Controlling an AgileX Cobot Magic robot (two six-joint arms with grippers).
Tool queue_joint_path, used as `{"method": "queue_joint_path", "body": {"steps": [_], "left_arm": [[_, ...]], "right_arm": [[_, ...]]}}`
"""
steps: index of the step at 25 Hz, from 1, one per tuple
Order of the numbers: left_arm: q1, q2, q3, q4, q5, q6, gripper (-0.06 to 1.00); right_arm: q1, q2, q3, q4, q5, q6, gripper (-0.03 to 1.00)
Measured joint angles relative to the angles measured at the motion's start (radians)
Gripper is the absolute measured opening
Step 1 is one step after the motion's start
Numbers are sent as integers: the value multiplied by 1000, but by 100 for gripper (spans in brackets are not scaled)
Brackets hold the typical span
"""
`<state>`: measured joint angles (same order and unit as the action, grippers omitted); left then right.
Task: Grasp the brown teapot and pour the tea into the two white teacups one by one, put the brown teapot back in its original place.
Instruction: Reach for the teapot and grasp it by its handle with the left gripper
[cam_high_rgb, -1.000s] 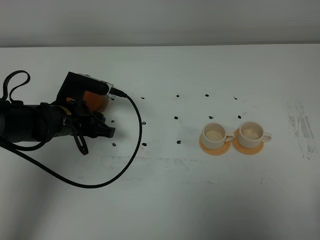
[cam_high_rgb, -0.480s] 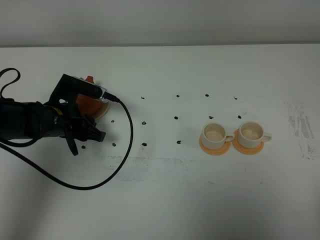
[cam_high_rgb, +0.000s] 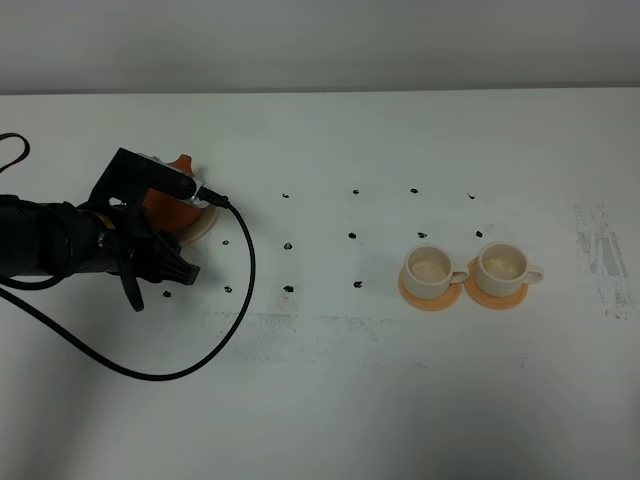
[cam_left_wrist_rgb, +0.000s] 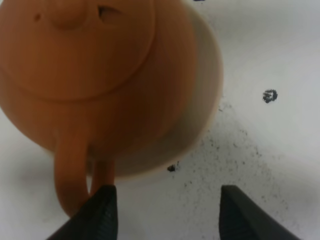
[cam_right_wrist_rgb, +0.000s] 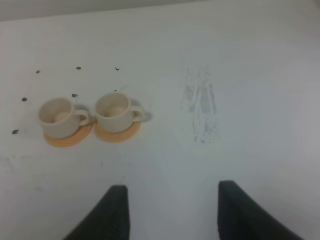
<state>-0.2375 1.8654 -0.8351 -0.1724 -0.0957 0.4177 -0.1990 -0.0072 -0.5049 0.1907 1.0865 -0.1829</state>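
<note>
Honestly, the teapot (cam_left_wrist_rgb: 95, 75) sits on its saucer (cam_left_wrist_rgb: 207, 90) at the left of the worktop (cam_high_rgb: 330, 400). The left pincer (cam_left_wrist_rgb: 167, 205) is apart and empty, one finger right by the handle (cam_left_wrist_rgb: 75, 170). Clipping that handle could shove the pot off-centre. The right pincer (cam_right_wrist_rgb: 170, 200) is apart too, holding nothing.

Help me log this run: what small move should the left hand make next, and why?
Probably draw the left hand straight back. It is open, the teapot sits on its beige saucer, and one finger is close beside the handle.
</note>
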Motion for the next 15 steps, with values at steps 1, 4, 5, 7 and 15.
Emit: {"method": "queue_joint_path", "body": {"steps": [1,4,5,7,15], "left_arm": [[0,0,0,2,0,5,48],[1,0,0,4,11,16,48],[1,-4,0,10,25,16,48],[-2,-25,1,29,96,16,48],[-20,-281,1,100,364,-25,48]], "right_arm": [[0,0,0,0,0,0,43],[0,0,0,0,0,0,43],[0,0,0,0,0,0,43],[0,0,0,0,0,0,43],[0,0,0,0,0,0,43]]}}
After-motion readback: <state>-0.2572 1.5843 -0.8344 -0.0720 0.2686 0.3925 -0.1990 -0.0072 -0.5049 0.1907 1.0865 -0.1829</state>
